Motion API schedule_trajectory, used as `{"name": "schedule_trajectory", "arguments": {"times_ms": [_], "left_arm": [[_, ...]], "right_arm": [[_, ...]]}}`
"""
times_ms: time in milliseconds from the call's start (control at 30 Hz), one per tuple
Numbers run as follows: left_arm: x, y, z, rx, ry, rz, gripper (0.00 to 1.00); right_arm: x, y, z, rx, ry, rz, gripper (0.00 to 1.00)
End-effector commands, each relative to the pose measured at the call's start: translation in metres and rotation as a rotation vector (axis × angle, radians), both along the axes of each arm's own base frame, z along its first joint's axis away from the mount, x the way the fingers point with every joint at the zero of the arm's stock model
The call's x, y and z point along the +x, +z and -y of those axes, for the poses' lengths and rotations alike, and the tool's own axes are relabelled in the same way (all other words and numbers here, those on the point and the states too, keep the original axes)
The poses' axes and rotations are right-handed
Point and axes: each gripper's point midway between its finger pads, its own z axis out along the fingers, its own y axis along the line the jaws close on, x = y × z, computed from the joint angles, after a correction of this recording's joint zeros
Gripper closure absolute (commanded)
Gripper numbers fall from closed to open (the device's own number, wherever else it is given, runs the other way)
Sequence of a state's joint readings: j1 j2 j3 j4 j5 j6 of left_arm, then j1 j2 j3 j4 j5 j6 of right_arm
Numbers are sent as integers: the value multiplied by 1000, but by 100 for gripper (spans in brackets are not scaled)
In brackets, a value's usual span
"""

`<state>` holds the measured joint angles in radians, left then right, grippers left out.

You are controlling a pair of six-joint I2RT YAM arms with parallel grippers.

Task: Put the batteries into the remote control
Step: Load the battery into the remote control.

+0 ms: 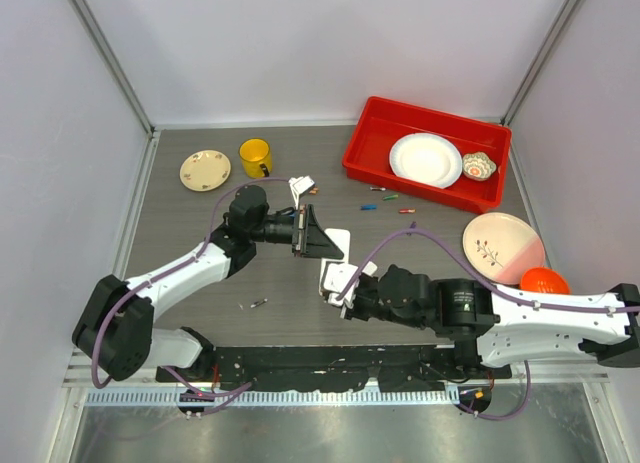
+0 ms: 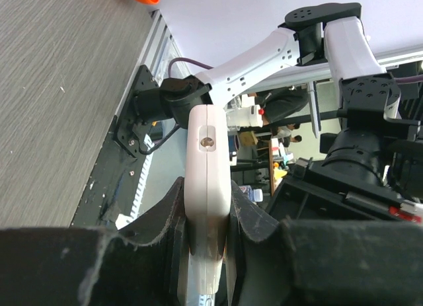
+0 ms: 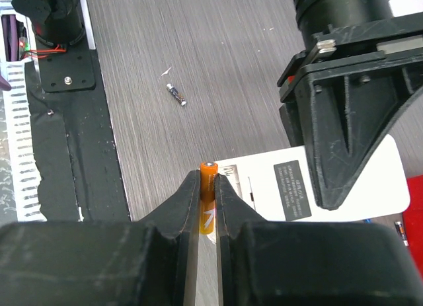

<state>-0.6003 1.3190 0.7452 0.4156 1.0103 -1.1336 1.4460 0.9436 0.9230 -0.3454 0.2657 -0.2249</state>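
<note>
My left gripper (image 1: 316, 237) is shut on the remote control (image 1: 334, 273), which it holds above the table with the labelled white back showing. In the left wrist view the remote control (image 2: 207, 147) stands edge-on between the fingers of the left gripper (image 2: 207, 193). My right gripper (image 3: 208, 180) is shut on an orange battery (image 3: 208, 195), upright right at the remote control's (image 3: 310, 187) near edge. In the top view the right gripper (image 1: 338, 293) sits beside the remote's lower end. Loose batteries (image 1: 369, 208) lie at mid table, and another battery (image 1: 258, 304) (image 3: 176, 94) lies near the front left.
A red bin (image 1: 368, 155) at the back right holds a white plate (image 1: 425, 160) and a small bowl (image 1: 478, 166). A yellow cup (image 1: 255, 157) and a small plate (image 1: 205, 170) stand at the back left. A pink plate (image 1: 503, 245) and an orange bowl (image 1: 544, 280) sit right. A small orange battery (image 1: 300, 188) lies behind the left gripper.
</note>
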Motion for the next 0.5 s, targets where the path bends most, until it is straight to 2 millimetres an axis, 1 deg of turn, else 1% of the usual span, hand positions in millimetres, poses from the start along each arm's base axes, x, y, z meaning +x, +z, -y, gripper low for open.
{"name": "schedule_trajectory", "arguments": {"times_ms": [0,167,233,300,467], "left_arm": [[-9,22,-3,-62,-29,61,100],[-11,25,-3,-68,-35,66,100],[-11,24,-3,-67,-37,65,100],[-12,24,-2,-67,-41,65,100],[-14,20,-2,-63,-46,60,100]], "right_arm": [[-3,6,-11,57,8,-9,99],[-1,-1,-12,37,3,4,99],[1,-1,-12,40,-2,7,99],[1,2,-12,58,-5,9,99],[4,19,-13,108,-12,28,99]]}}
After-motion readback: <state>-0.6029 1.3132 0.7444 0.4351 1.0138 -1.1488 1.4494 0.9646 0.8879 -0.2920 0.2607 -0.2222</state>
